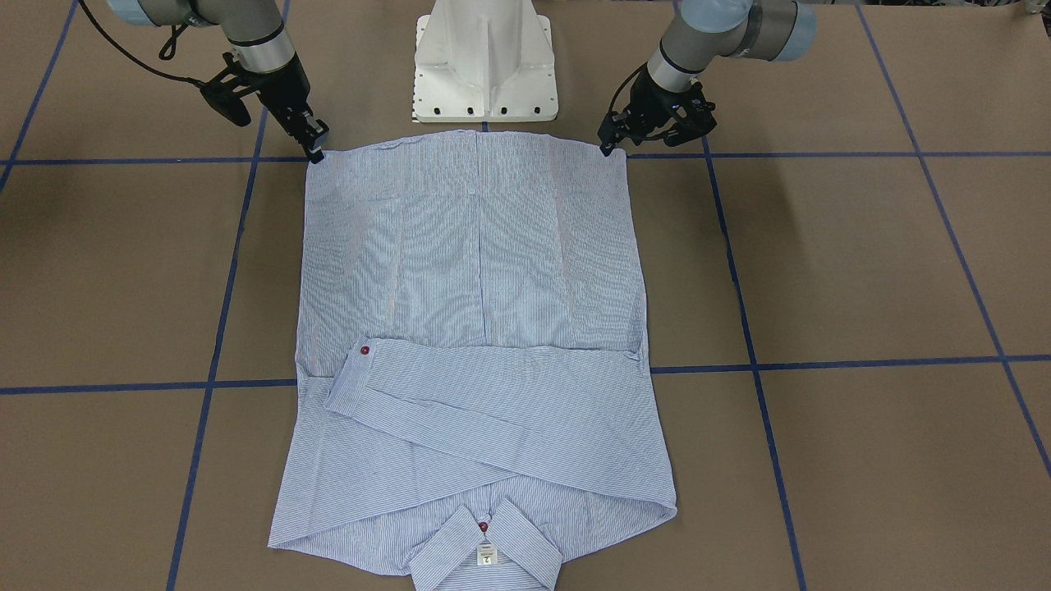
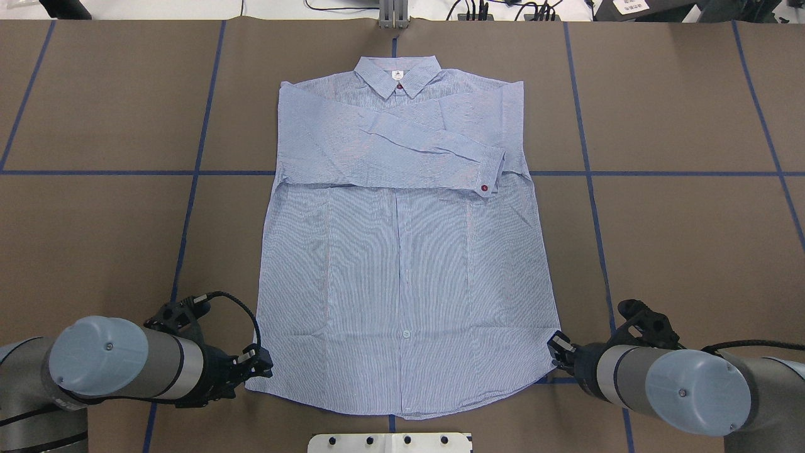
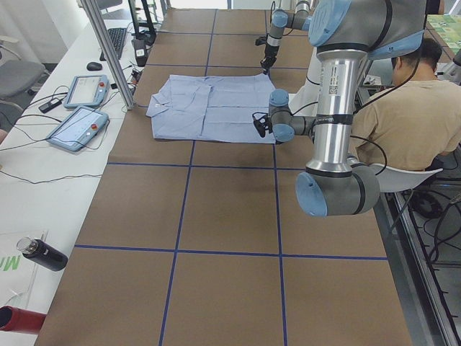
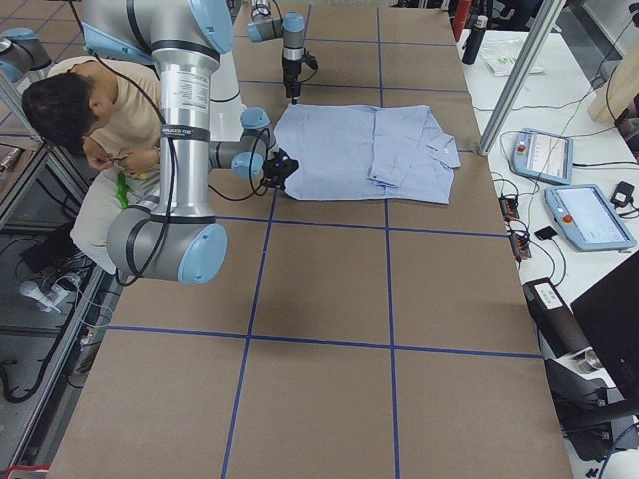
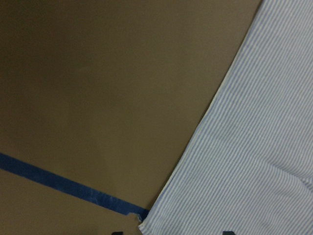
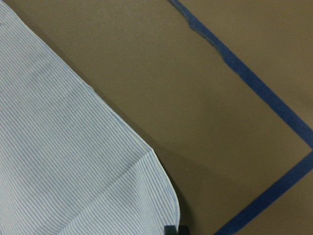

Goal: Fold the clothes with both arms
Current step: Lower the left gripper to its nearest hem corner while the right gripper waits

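Surface: brown table [image 2: 94,239] gridded with blue tape [image 2: 188,207]; white pedestal [image 1: 484,66] at the robot's edge.
Left gripper [image 2: 261,365]: low at the hem corner on its own side. The wrist view shows two dark fingertips [image 5: 226,233] set apart with the corner between them. Judged parted, nothing clamped.
Right gripper [image 2: 556,346]: at the opposite hem corner, touching or just above the cloth. Two dark tips show close together in its wrist view; it is shut, but whether it has hold cannot be told.
Arms: both come in low from either side of the pedestal, wrists pointed at the hem.
Shirt [image 2: 402,264]: flat in mid-table, hem toward the robot, collar [image 2: 397,75] at the far edge. Sleeves [image 2: 434,148] are folded across the upper body, the top cuff with its red button lying toward the robot's right.
Step (judged): pinch both hem corners, then carry the hem up toward the collar.
Risk 1: a jaw closes beside the corner or on one layer only. The thin cloth lies flat on the table, so that side would stay down and the fold would skew.
Risk 2: uneven lift or travel between the arms would drag the shirt and spill the folded sleeves.
Risk 3: tips pressed too hard on the table could bunch the hem.
Containers: none on the table. A dark bottle [image 3: 42,254] lies on the side bench, contents not visible.
Surroundings: a person [image 3: 403,115] sits behind the robot, and pendants [image 3: 75,126] lie on the bench.
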